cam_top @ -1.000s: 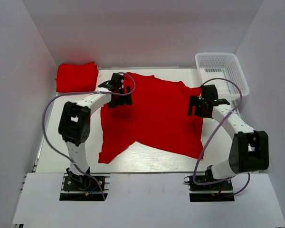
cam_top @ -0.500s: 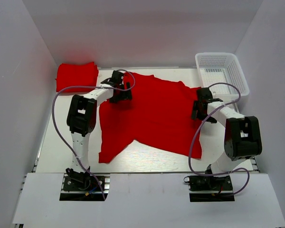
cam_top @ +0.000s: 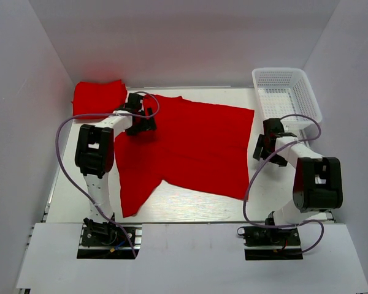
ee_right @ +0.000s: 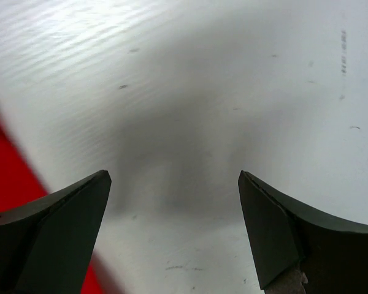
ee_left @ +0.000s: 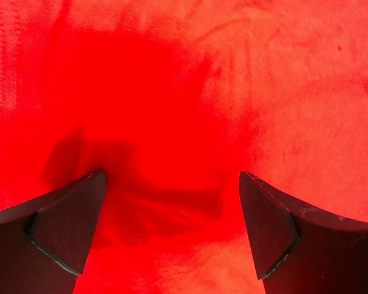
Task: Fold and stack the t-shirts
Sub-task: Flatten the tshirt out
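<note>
A red t-shirt lies spread flat across the middle of the table. A second red t-shirt, folded, sits at the far left corner. My left gripper is open and low over the spread shirt's far left corner; in the left wrist view only red fabric shows between its fingers. My right gripper is open just off the shirt's right edge; in the right wrist view it is over bare table with a sliver of red at the left.
A white mesh basket stands at the far right corner, close behind my right gripper. White walls enclose the table on the left, back and right. A white board covers the near edge by the arm bases.
Both grippers moved outward: the left one toward the left, the right one off the shirt's right edge onto bare table. The shirt now lies flatter and has shifted left.
</note>
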Controlling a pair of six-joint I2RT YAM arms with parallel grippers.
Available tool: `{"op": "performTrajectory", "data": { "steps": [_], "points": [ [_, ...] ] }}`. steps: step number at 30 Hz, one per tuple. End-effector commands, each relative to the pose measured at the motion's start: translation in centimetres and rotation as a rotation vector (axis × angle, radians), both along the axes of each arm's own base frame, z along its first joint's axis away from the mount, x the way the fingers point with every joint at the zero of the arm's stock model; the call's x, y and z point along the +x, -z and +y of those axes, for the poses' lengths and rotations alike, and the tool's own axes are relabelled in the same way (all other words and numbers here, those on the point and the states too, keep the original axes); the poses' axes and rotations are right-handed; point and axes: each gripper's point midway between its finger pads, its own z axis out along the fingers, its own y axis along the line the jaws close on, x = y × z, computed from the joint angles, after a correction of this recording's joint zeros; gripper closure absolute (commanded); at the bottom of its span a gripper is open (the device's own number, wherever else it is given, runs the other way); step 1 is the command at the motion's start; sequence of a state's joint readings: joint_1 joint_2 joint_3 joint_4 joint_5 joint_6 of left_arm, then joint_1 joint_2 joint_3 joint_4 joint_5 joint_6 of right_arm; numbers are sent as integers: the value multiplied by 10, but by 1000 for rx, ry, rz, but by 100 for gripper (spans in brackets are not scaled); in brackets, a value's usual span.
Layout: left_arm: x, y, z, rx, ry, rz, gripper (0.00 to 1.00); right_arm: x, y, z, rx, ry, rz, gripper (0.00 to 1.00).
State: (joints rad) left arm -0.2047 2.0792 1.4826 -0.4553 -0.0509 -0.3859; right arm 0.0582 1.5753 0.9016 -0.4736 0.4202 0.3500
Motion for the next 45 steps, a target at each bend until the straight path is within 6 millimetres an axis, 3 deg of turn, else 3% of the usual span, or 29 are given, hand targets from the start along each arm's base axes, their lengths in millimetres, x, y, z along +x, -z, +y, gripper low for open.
{"op": "performTrajectory", "data": {
  "steps": [1, 3, 4, 6, 9, 12, 15, 16, 18, 20, 23, 26, 28, 29, 32, 35, 41, 43, 44, 45],
  "points": [
    [-23, 14, -9, -52, 90, 106, 0, 24, -37, 33, 134, -185, -142, 10],
    [-19, 3, -11, -57, 108, 88, 0, 28, -54, 51, 194, -304, -180, 10],
    [-15, -8, -13, -63, 123, 61, 0, 26, -59, 68, 270, -362, -191, 10],
    [-12, -28, -13, -65, 133, 15, 0, 23, -72, 83, 305, -466, -227, 10],
    [-11, -56, -4, -24, 113, -45, 0, 12, -81, 108, 370, -581, -237, 10],
    [-27, -72, 9, 17, 85, -57, 0, -1, -82, 130, 412, -667, -215, 10],
    [-46, -79, 14, 40, 78, -67, 0, -10, -72, 150, 453, -727, -200, 10],
    [-61, -68, 16, 38, 67, -33, 0, -14, -69, 157, 475, -725, -190, 10],
    [-71, -73, 16, 22, 64, -48, 0, -16, -56, 171, 506, -744, -165, 10],
    [-82, -61, 18, 22, 57, -22, 0, -15, -49, 176, 516, -738, -156, 10],
    [-81, -60, 15, 4, 67, -37, 0, 6, -22, 168, 469, -586, -140, 10],
    [-77, -43, 14, 8, 67, -10, 0, 31, -21, 154, 406, -459, -181, 10],
    [-66, -41, 15, 9, 58, -4, 0, 39, -10, 146, 364, -411, -160, 10],
    [-64, -28, 17, 23, 52, 23, 0, 46, -13, 143, 360, -390, -165, 10],
    [-51, -18, 13, 22, 66, 32, 0, 53, 15, 132, 335, -334, -76, 10],
    [-38, -1, 5, 1, 92, 61, 0, 64, 28, 123, 326, -294, -38, 10],
    [-13, 22, -17, -73, 162, 88, 0, 106, 35, 98, 311, -220, -22, 10],
    [-1, 16, -22, -83, 168, 74, 0, 136, 25, 92, 304, -235, -61, 10],
    [6, 10, -23, -85, 168, 62, 0, 136, 31, 89, 294, -239, -33, 10],
    [6, 11, -23, -83, 168, 76, 0, 148, 23, 86, 291, -244, -44, 10]
  ]
}}
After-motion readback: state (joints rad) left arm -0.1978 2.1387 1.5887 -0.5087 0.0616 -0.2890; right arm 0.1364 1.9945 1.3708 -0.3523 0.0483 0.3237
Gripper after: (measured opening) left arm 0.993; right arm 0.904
